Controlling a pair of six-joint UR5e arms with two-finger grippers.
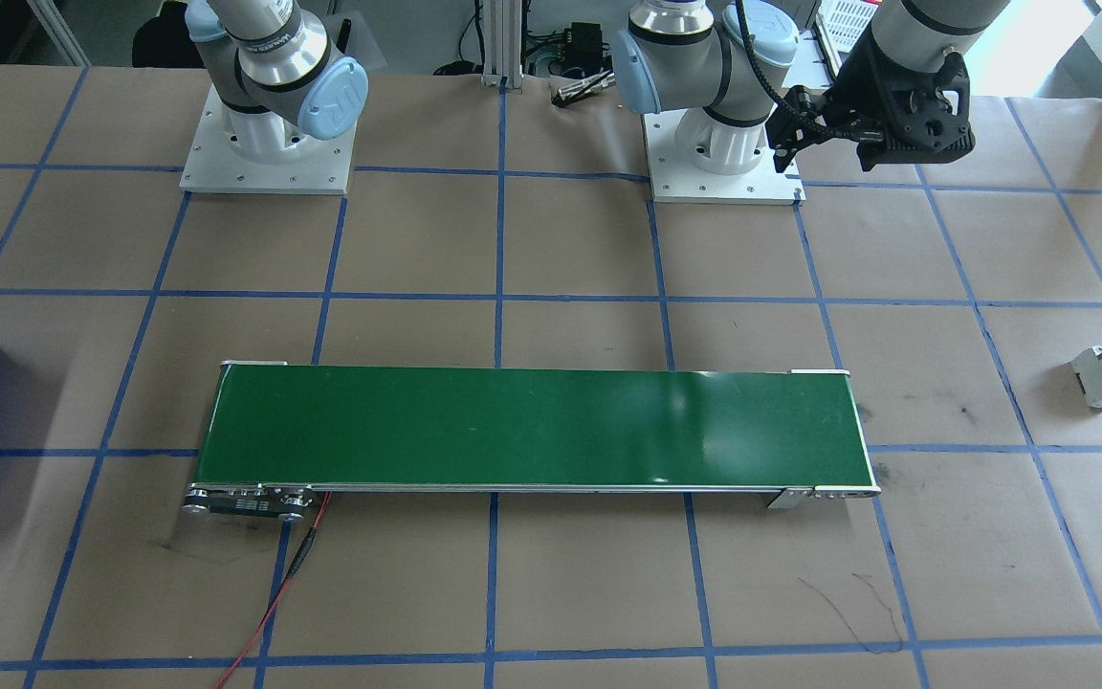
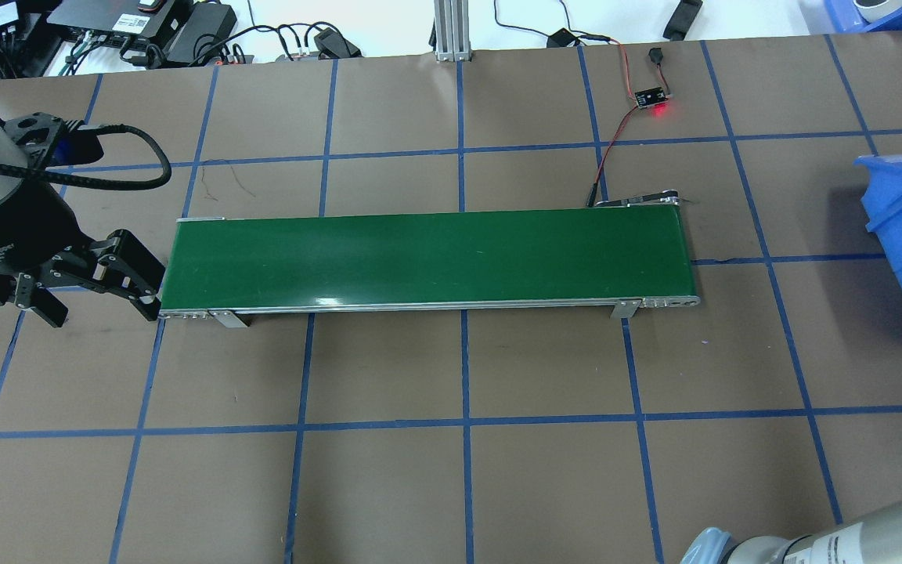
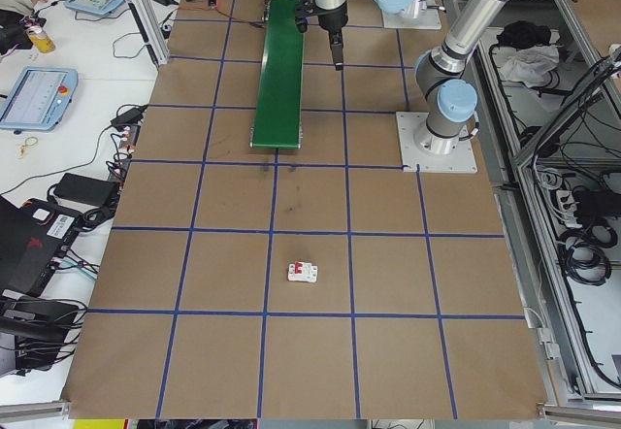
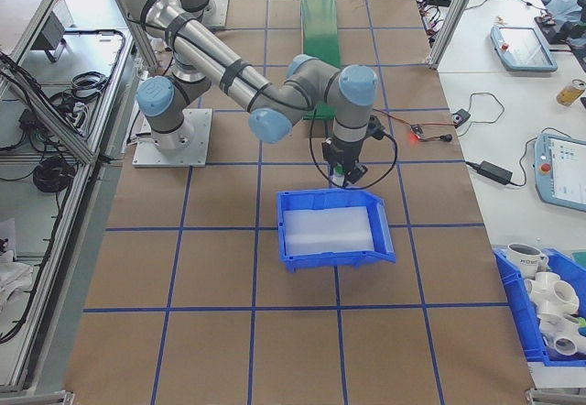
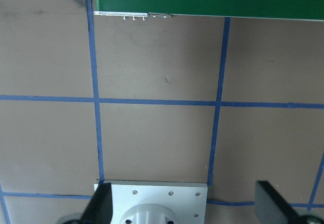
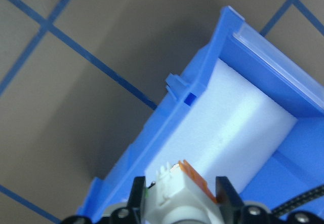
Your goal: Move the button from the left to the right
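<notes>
The right gripper [image 6: 179,203] is clamped on the button [image 6: 174,188], held above the blue bin [image 6: 202,82] at its rim, over the white foam liner [image 6: 228,117]. Judged from the wrist view, a release here could clip the wall and tip the button onto the table outside. Its green cap is visible. Far across, past the conveyor belt [image 2: 427,258], the left gripper [image 2: 99,301] hangs wide, holding nothing.
</notes>
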